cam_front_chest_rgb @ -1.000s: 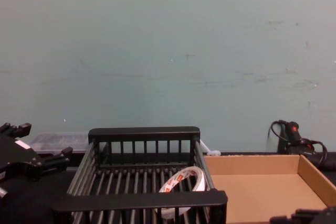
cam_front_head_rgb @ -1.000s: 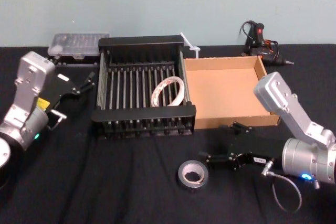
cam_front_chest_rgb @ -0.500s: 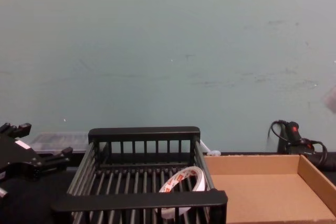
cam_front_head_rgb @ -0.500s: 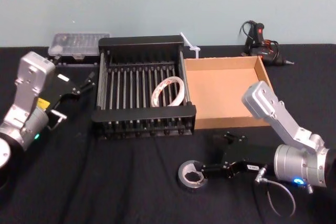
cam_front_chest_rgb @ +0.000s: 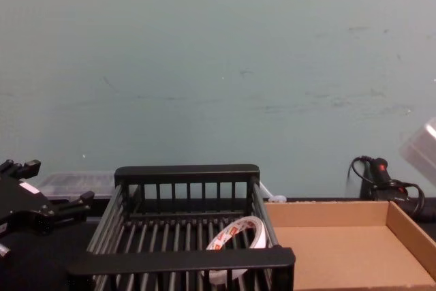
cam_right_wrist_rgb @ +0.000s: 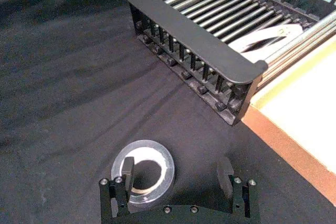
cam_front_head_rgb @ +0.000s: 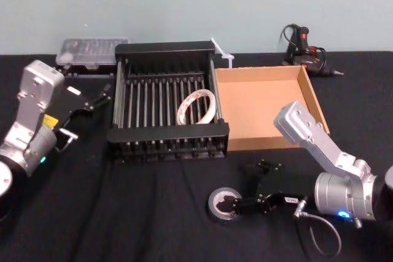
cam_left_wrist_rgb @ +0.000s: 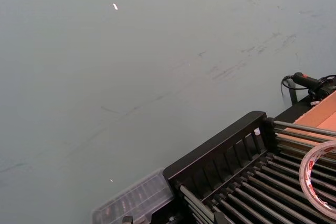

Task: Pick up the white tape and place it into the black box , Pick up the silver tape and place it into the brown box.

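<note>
Reaching low over the black cloth (cam_front_head_rgb: 129,213) at the near right, my right gripper (cam_right_wrist_rgb: 176,172) slants down, with the elbow raised behind it on the right. Its fingers stand wide: one tip is over the silver tape (cam_right_wrist_rgb: 165,167), and the other is out over the cloth, to the far right of the roll. I cannot tell whether the inner tip touches the core. The roll lies flat, just near of the black box's (cam_front_head_rgb: 169,132) near right corner. From my head that finger covers part of the roll's centre. Open cloth runs between the roll and the box's broad near rim. The low near wall of the brown box (cam_front_head_rgb: 261,105) stands just beyond my outer finger. Inside the black box the white tape (cam_front_head_rgb: 182,113) leans tilted by the right wall, and from my chest the near rim hides its lower edge. My left gripper (cam_front_head_rgb: 102,96) hangs idle left of the box, fingers apart. A clear case (cam_front_head_rgb: 92,52) and a cabled black tool (cam_front_head_rgb: 302,42) lie along the far edge.
</note>
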Available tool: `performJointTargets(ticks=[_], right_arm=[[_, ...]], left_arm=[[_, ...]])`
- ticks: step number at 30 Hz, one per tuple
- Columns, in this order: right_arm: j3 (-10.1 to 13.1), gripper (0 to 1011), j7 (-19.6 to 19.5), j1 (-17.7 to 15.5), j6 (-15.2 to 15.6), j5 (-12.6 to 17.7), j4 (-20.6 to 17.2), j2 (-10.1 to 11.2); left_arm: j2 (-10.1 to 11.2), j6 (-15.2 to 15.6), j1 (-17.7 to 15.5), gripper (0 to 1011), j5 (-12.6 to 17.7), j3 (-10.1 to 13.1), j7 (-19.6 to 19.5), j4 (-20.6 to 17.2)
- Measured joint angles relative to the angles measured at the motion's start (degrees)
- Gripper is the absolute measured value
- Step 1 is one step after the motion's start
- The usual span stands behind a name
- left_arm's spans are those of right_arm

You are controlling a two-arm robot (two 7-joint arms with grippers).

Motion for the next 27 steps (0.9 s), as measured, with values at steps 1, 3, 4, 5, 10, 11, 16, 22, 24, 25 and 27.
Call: performJointTargets(ticks=[1, 3, 4, 5, 10, 11, 16, 22, 24, 25, 27], right_arm=[[-0.1, 1000, 0.0, 0.1, 0.0, -0.1, 0.1, 0.0], [-0.4, 1000, 0.1, 0.2, 0.1, -0.3, 0.2, 0.0], [-0.5, 1000, 0.2, 0.3, 0.1, -0.4, 0.3, -0.1], [-0.6, 1000, 0.2, 0.4, 0.1, -0.5, 0.3, -0.1], [-1.2, 1000, 0.5, 0.9, 0.1, -1.1, 1.3, -0.5], [-1.3, 1000, 0.5, 1.0, 0.1, -1.2, 1.4, -0.7], [-1.9, 1000, 0.7, 1.6, 0.3, -1.8, 2.3, -1.2], [-2.2, 1000, 0.8, 1.8, 0.4, -2.3, 3.0, -1.6], [-2.2, 1000, 0.8, 1.9, 0.4, -2.3, 3.2, -1.8], [-2.2, 1000, 0.8, 1.9, 0.5, -2.4, 3.3, -1.9], [-2.2, 1000, 0.8, 1.9, 0.5, -2.5, 3.4, -2.0]], left_arm=[[0.0, 0.0, 0.0, 1001, 0.0, 0.0, 0.0, 0.0], [0.0, 0.0, 0.0, 1001, 0.0, 0.0, 0.0, 0.0], [0.0, 0.0, 0.0, 1001, 0.0, 0.0, 0.0, 0.0], [0.0, 0.0, 0.0, 1001, 0.0, 0.0, 0.0, 0.0], [0.0, 0.0, 0.0, 1001, 0.0, 0.0, 0.0, 0.0], [0.0, 0.0, 0.0, 1001, 0.0, 0.0, 0.0, 0.0], [0.0, 0.0, 0.0, 1001, 0.0, 0.0, 0.0, 0.0], [0.0, 0.0, 0.0, 1001, 0.0, 0.0, 0.0, 0.0], [0.0, 0.0, 0.0, 1001, 0.0, 0.0, 0.0, 0.0], [0.0, 0.0, 0.0, 1001, 0.0, 0.0, 0.0, 0.0], [0.0, 0.0, 0.0, 1001, 0.0, 0.0, 0.0, 0.0]])
